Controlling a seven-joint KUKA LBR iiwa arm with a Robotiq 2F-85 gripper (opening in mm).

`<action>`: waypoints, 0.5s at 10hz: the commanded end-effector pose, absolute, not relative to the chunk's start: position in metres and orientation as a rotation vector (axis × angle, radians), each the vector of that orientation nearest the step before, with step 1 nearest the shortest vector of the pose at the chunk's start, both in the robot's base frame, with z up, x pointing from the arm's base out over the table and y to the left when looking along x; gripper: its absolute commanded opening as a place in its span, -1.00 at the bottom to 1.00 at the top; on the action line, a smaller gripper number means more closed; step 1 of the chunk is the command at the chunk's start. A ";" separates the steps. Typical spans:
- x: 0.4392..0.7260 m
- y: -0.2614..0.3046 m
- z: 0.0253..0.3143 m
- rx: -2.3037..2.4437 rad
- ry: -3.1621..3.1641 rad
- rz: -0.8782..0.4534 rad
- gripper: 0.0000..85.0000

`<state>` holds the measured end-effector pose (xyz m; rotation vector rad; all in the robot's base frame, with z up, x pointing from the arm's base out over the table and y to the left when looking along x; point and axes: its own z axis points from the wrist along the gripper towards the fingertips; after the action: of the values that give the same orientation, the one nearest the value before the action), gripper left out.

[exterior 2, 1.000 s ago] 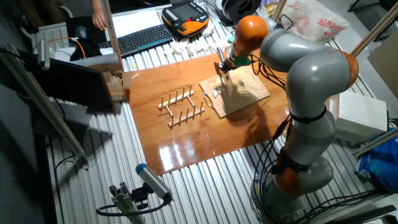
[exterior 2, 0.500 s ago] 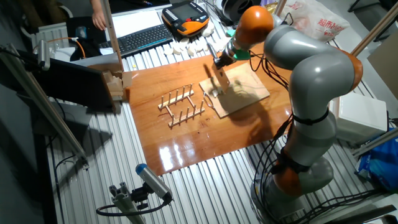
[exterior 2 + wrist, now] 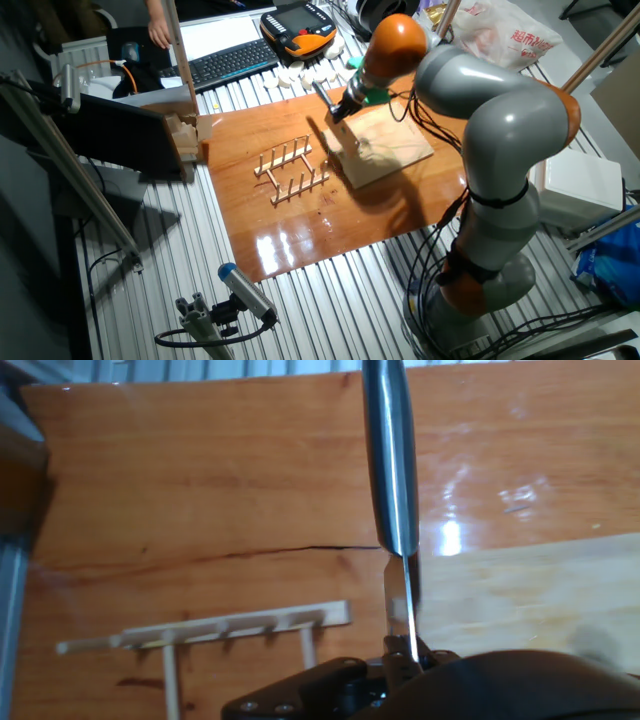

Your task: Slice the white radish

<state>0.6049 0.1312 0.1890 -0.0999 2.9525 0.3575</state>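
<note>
steel knife (image 3: pixel 391 470) is clamped in the tool (image 3: pixel 338 108), above the cutting board's (image 3: pixel 395 150) left edge.

This is a robotics lab, not a kitchen. The work surface is a bench of ribbed aluminium profiles (image 3: pixel 300 300) with a varnished wooden panel (image 3: pixel 300 215) laid on top. A grey-and-orange industrial arm (image 3: pixel 500 130) stands at the bench, with black cables trailing round its base. An orange-and-black teach pendant (image 3: pixel 298 28) and a black keyboard (image 3: pixel 228 62) lie at the far edge, beside sheets of paper. Slanted metal struts (image 3: pixel 70 170) frame the left side, and a small camera on a mount (image 3: pixel 245 295) sits at the near edge. A person's hand (image 3: pixel 158 30) shows at the top.
</note>
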 end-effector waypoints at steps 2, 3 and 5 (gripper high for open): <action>0.593 0.151 0.188 -0.057 2.937 0.355 -1.00; 0.588 0.153 0.189 -0.043 2.937 0.358 -1.00; 0.588 0.151 0.192 -0.053 2.940 0.361 -1.00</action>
<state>0.5880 0.1507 0.1920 -0.0565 2.9403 0.3603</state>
